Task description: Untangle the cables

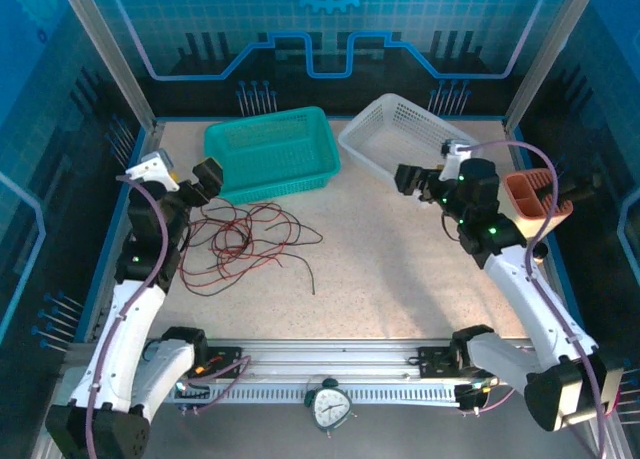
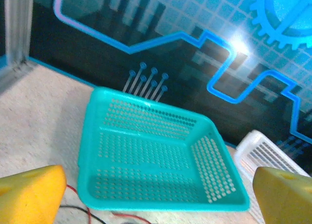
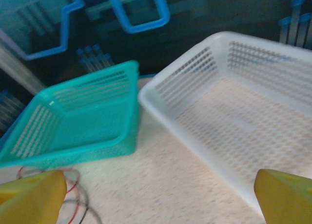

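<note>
Your left gripper [image 1: 207,182] and right gripper [image 1: 407,178] hang wide open and empty, and the cables [image 1: 245,241] lie heaped at the left, just nearside of the teal basket [image 1: 270,154], so pinching several strands together could tighten the tangle.

a speckled beige table [image 1: 400,279] carries tangled red and black cables [image 1: 245,241] just below the left gripper [image 1: 208,176], a teal basket [image 1: 270,151] ahead of it, a white basket [image 1: 400,129] beyond the right gripper [image 1: 408,179], and an orange bin [image 1: 530,194] to that gripper's right.
</note>
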Tool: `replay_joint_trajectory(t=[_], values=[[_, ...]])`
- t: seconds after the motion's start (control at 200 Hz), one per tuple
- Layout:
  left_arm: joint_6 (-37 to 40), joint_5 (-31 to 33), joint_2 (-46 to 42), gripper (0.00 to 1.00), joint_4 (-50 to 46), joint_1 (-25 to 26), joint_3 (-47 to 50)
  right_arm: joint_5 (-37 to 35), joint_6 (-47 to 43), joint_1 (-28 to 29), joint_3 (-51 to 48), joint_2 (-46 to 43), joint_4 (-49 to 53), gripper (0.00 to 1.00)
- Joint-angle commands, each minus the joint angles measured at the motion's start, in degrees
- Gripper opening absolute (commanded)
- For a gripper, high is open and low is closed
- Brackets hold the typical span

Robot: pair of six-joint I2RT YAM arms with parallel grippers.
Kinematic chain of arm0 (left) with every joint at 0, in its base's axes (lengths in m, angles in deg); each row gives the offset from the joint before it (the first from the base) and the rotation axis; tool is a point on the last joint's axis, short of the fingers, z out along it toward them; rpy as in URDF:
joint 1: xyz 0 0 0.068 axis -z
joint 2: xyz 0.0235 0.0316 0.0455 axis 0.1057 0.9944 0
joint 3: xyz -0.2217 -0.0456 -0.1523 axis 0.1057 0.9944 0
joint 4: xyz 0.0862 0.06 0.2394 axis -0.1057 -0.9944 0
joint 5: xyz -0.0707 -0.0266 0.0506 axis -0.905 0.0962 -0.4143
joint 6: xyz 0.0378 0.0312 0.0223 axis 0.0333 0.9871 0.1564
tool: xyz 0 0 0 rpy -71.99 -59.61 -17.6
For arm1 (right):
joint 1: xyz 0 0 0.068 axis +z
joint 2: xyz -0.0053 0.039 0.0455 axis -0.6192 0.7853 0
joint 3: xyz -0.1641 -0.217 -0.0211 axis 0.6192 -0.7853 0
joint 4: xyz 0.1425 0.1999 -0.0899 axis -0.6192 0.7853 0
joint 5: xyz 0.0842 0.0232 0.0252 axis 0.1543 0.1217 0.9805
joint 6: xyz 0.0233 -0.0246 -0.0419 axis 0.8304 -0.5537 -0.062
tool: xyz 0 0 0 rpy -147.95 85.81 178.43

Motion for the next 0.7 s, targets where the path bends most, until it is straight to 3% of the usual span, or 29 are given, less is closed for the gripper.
replay_joint_trajectory(t=[0.0,0.175,0.51,0.69], values=[[-5.42,-7.54,5.7,0.99,-7.5,0.29,-1.3,0.49,-0.41,4.93,2.83,4.32,6.39,1.0],[-5.74,-8.81,15.25,0.99,-4.25,3.69,-2.18,3.23,2.0,8.73,6.06,14.75,6.54,0.97],[-6.37,-9.55,28.38,0.99,2.3,7.09,-4.03,5.56,3.56,8.93,14.23,33.06,8.63,0.94],[-6.65,-10.33,35.5,0.99,4.07,7.18,-6.42,4.04,2.17,7.37,16.85,37.84,9.48,0.95]])
